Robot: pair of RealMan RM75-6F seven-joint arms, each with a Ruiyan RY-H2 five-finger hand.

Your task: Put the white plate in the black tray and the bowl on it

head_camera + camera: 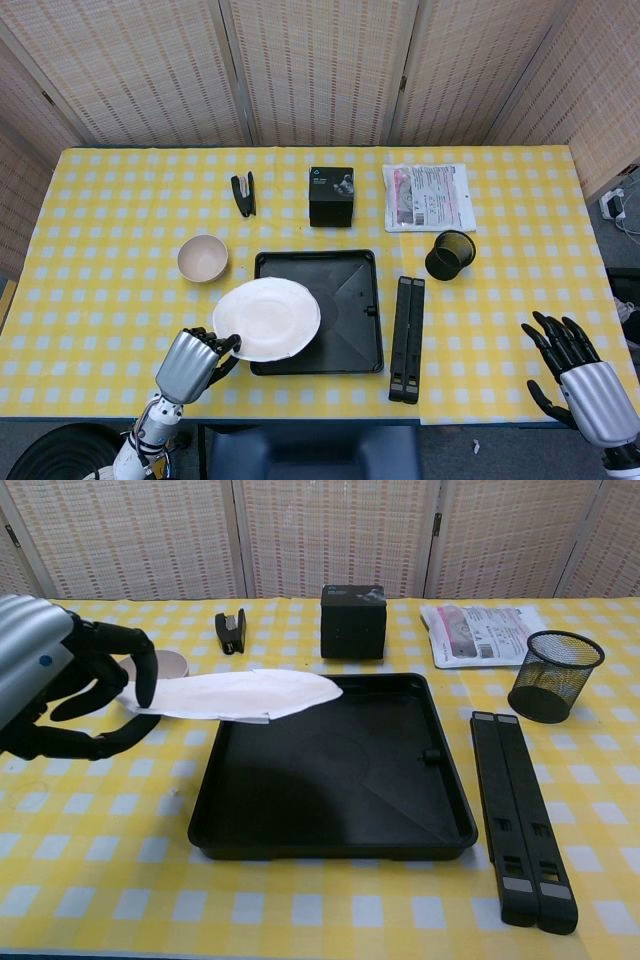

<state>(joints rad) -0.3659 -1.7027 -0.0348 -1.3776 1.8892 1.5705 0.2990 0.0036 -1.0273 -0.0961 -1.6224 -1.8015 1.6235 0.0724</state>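
- The left hand (195,362) grips the white plate (267,318) by its near-left rim, fingers over the top and thumb underneath.
- The plate is held in the air, roughly level, covering the left part of the black tray (345,325) and jutting out past its left edge.
- From the chest view, the plate (235,694) hangs above the tray (340,790) without touching it.
- The bowl (202,257) sits upright on the checked cloth (110,220), to the left of the tray and just beyond the plate.
- The right hand (580,375) hangs at the table's near-right corner, well apart from everything, fingers spread and holding nothing.
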